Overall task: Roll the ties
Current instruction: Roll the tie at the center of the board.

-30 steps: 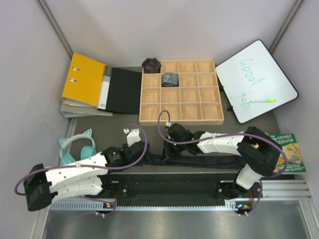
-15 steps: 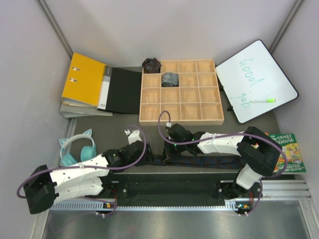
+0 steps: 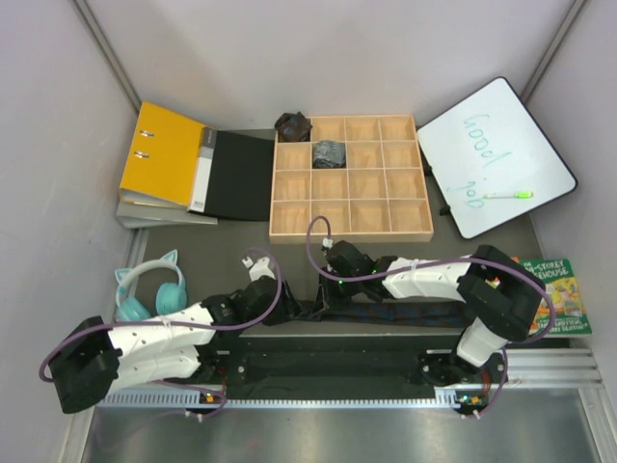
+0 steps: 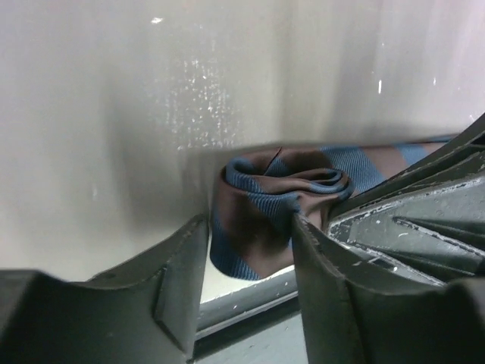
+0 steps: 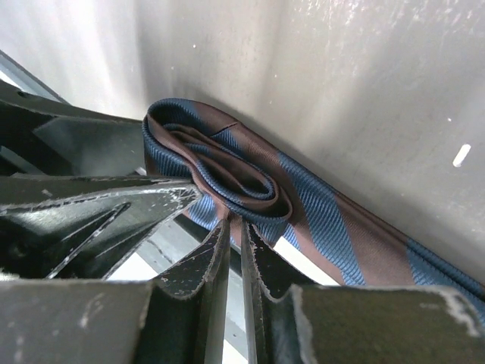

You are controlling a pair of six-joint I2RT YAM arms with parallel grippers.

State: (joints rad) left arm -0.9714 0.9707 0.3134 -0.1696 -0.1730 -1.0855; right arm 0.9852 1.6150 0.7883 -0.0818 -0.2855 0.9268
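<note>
**Third tie on the go, roll only just started**

Since a second ago the left arm [image 3: 145,347] has swung in a bit toward the middle, while the right arm [image 3: 434,275] has hardly budged. At the back, the wooden tray [image 3: 350,234] already has two rolled ties: a brownish one [image 3: 294,125] at the far-left corner cell and a greyish one [image 3: 329,152] one cell diagonally in. The striped tie [image 3: 405,313], blue and brown, lies stretched along the table's near edge. Its left end is curled into a small loose roll [image 4: 265,205]. The left gripper [image 4: 250,227] is closing with a finger on each side of that roll, but it isn't holding it yet. The right gripper [image 5: 235,227] is nearly closed and looks pinched on the layer just under the roll. So it's early in the rolling. Next is turning the roll along the strip while keeping it tight.
</note>
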